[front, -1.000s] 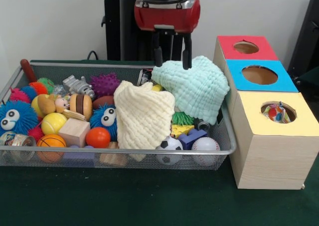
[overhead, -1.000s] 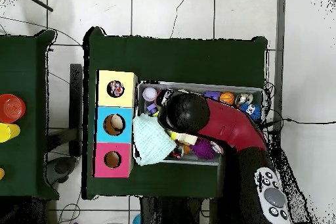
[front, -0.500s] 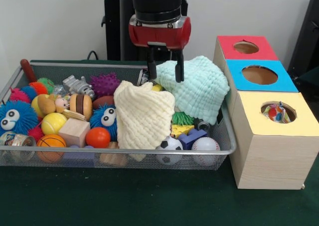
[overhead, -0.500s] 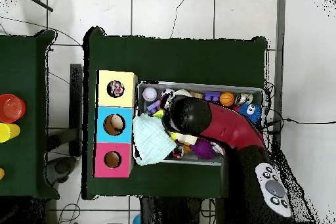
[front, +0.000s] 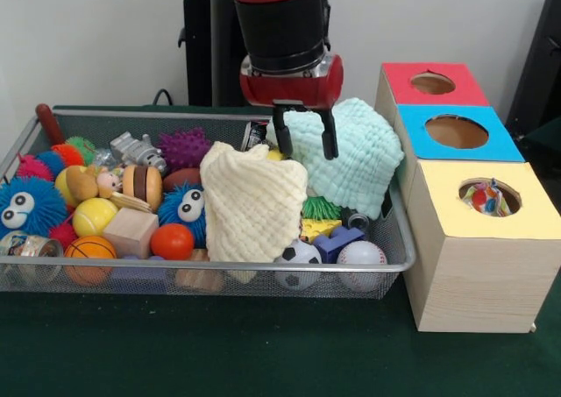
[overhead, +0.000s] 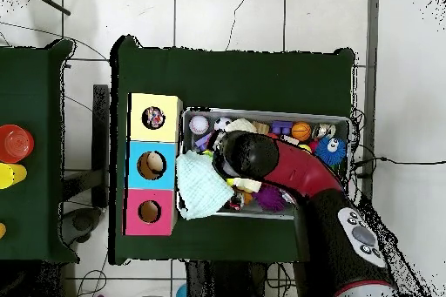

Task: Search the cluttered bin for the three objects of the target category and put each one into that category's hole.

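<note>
Here, front view: gripper (front: 305,135) fingers spread apart, empty, over the waffle-knit mint cloth (front: 351,160) in the wire-mesh bin (front: 219,279).
Overhead view: arm hides gripper; mint cloth (overhead: 200,187) drapes over bin's edge beside the blue hole (overhead: 152,165).

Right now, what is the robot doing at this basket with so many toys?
The gripper hangs open over the mint green cloth, which lies at the end of the wire bin next to the box with three holes. It holds nothing. A pale yellow cloth lies draped over toys in the middle of the bin. Something colourful already sits in the yellow hole, while the blue hole and the red hole look empty.
</note>
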Robot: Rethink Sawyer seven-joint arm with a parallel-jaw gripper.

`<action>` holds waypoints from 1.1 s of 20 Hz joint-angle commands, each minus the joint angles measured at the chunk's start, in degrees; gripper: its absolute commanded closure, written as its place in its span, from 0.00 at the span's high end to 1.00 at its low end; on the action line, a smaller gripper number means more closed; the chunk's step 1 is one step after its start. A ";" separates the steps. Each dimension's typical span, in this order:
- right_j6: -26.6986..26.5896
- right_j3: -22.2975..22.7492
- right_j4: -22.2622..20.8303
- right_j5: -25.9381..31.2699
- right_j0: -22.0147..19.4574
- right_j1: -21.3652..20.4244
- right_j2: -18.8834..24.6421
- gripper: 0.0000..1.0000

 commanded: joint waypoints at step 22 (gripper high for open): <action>0.49 -4.49 -2.92 26.19 0.69 10.68 3.76 1.00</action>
